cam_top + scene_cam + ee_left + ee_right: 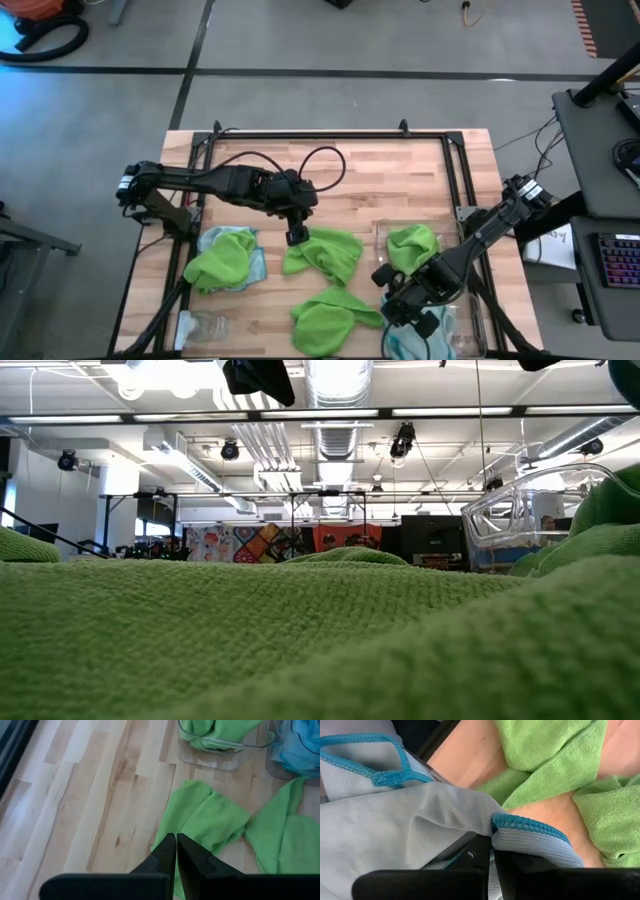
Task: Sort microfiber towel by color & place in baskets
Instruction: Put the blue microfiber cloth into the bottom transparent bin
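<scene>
Lime green microfiber towels lie on the wooden table: one in the middle [325,252], one nearer the front edge [330,320], and one at the left [222,262] on top of a pale blue towel [256,266]. My left gripper [176,851] hovers shut and empty over the middle towel's left edge. Two clear baskets stand at the right. The far one [382,240] holds a green towel [412,245]. Over the near basket [472,330], my right gripper [492,855] is shut on a pale blue towel [395,820]. My right gripper pinches the pale blue towel between its two fingers, at a fold right beside the teal-stitched hem [525,824]. The fingers slant downward. The cloth bunches slack around and over the fingers, in more than one layer. Its lower end is hidden.
A small clear glass jar [205,325] lies at the table's front left. A black frame rail [330,135] runs along the far edge and both sides. Bare wood shows behind the towels. In the low view a green towel [300,640] fills the foreground.
</scene>
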Controlling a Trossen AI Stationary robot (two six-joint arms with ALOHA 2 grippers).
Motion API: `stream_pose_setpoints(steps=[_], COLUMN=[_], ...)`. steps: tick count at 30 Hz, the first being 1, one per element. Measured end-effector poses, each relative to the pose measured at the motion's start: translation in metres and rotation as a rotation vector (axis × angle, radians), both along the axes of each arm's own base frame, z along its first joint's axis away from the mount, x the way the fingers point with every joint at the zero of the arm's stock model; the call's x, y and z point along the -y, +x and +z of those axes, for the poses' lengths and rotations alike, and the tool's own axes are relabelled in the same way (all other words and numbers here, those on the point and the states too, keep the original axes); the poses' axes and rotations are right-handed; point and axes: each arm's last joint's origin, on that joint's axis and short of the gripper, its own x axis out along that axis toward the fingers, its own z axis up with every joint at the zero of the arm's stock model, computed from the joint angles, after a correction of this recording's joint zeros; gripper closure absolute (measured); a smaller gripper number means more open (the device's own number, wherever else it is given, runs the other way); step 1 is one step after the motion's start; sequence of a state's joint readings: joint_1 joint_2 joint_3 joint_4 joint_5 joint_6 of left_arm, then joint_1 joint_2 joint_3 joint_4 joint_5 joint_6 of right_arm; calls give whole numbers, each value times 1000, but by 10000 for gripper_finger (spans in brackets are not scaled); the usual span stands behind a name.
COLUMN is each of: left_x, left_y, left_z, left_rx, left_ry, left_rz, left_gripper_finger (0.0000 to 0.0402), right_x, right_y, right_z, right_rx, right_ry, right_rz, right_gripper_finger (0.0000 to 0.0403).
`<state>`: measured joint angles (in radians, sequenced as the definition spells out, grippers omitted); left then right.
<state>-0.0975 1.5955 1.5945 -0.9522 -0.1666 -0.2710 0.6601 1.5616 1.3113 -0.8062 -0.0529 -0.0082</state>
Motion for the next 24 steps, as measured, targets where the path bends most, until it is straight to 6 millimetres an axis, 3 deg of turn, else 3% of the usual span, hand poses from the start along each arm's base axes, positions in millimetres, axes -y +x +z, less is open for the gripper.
stream_pose_setpoints(steps=[24], left_x=[2], left_y=[17], left_z=[16], left_rx=[242], left_ry=[-32], left_rz=[-8], left_gripper_finger=[402], right_x=[2], right_y=[-3], right_z=[29], right_rx=[109], right_ry=[19], right_rz=[95], right_gripper_finger=[390])
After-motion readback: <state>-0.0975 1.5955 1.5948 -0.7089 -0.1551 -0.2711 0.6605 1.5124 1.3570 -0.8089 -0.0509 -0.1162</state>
